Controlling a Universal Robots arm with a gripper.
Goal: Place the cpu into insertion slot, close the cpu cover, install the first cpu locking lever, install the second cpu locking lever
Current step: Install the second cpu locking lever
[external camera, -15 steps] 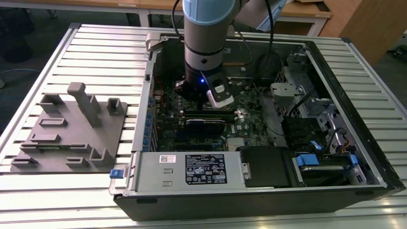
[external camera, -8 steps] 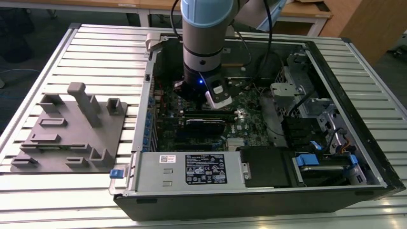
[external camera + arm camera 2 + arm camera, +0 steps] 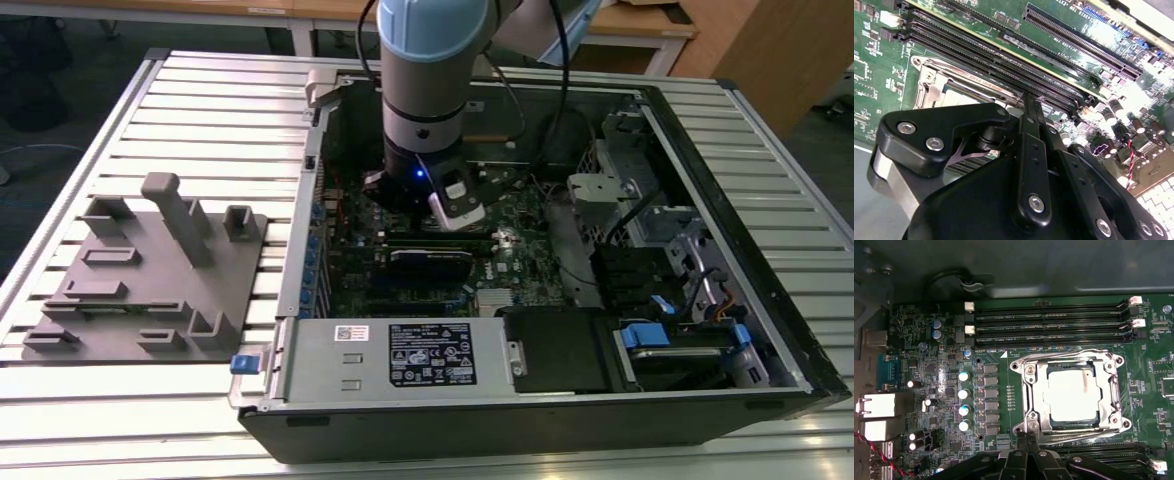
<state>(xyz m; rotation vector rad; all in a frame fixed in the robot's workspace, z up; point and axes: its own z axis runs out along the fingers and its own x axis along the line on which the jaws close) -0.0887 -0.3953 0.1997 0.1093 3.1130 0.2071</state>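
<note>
The cpu (image 3: 1074, 392), with its pale silver top, lies in the insertion slot (image 3: 1026, 390) of the green motherboard. The cpu cover (image 3: 1115, 390) lies flat over it, and the chip shows through its window. One thin wire lever (image 3: 1069, 354) runs along the socket edge by the memory slots. A second lever (image 3: 1084, 432) runs along the opposite edge. My gripper (image 3: 1026, 437) is shut with its thin black fingers pressed together and nothing between them. Its tips are at the socket edge by that second lever. In the second wrist view the gripper (image 3: 1029, 100) points at the socket (image 3: 939, 85).
The arm (image 3: 424, 100) reaches down into the open computer case (image 3: 747, 300). Long black memory slots (image 3: 1054, 322) run beside the socket. A white-labelled power supply box (image 3: 427, 355) sits at the case's front. A grey fixture plate (image 3: 147, 270) lies on the table at the exterior view's left.
</note>
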